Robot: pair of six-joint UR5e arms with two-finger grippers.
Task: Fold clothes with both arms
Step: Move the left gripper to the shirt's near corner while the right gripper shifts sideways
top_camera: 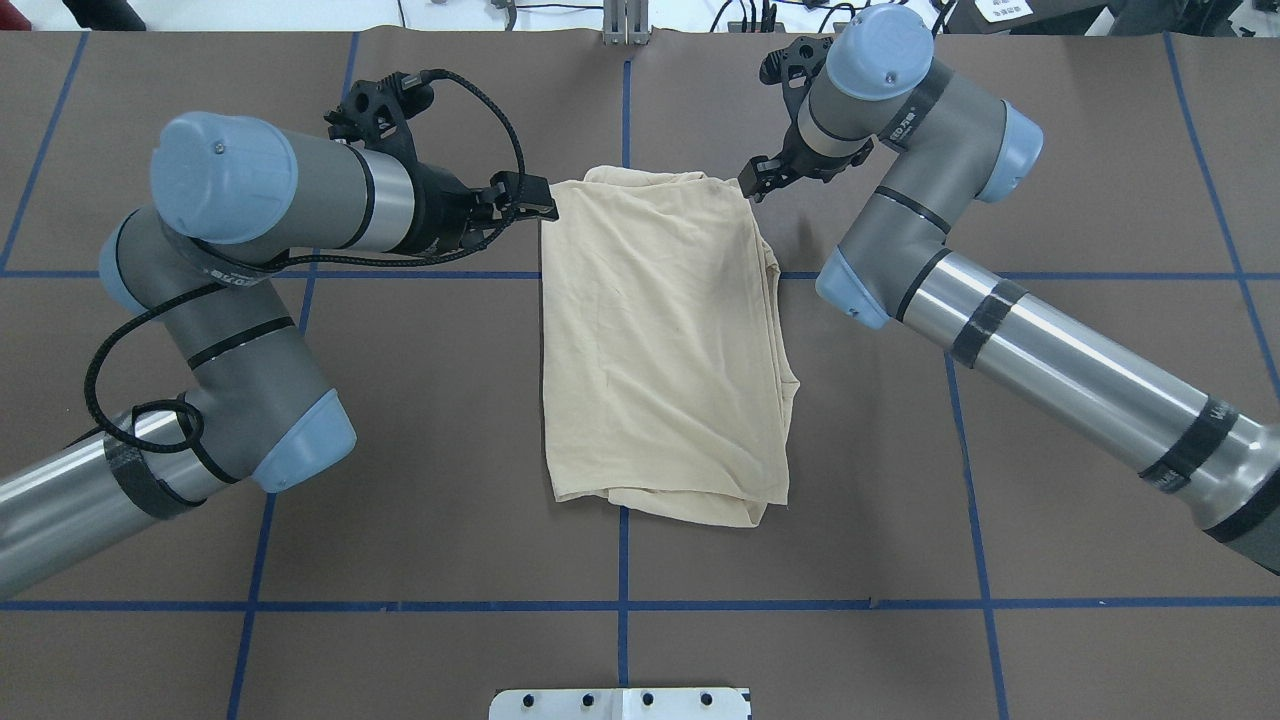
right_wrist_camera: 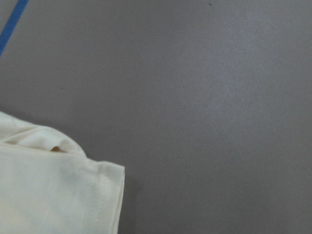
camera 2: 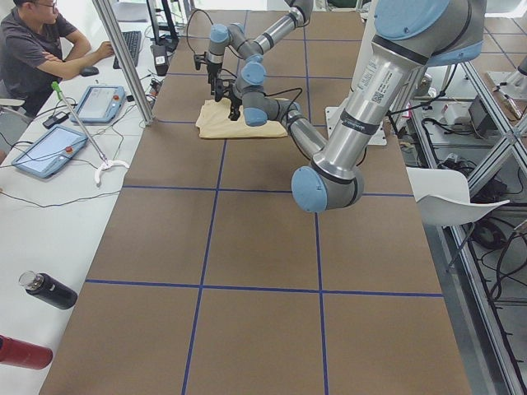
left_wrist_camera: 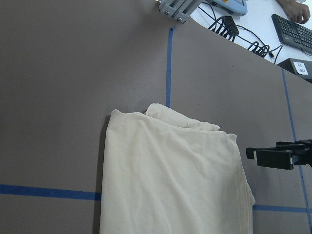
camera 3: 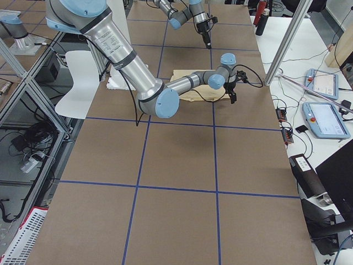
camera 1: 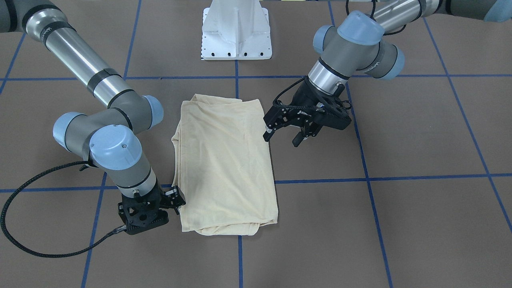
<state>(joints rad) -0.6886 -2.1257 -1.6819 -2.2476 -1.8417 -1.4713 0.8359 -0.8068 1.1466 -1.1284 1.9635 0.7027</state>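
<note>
The clothes are one pale cream-yellow shirt [camera 1: 226, 168] [top_camera: 660, 340], folded into a tall rectangle and lying flat at the table's middle. My left gripper [camera 1: 283, 138] [top_camera: 535, 200] hangs open above the table beside the shirt's far left corner, holding nothing. The left wrist view looks down on the shirt's far end [left_wrist_camera: 170, 180]. My right gripper [camera 1: 160, 208] [top_camera: 770, 175] points down just outside the far right corner, apart from the cloth, and looks open. It also shows in the left wrist view [left_wrist_camera: 275, 157]. The right wrist view holds only that corner's hem [right_wrist_camera: 48, 195] and bare table.
The white pedestal base [camera 1: 236, 32] stands at the robot's side of the table. Blue tape lines [top_camera: 622, 560] grid the brown surface. A person sits at a side desk [camera 2: 33, 49] with control tablets [camera 3: 325, 118]. Bottles [camera 2: 49, 290] stand on that desk.
</note>
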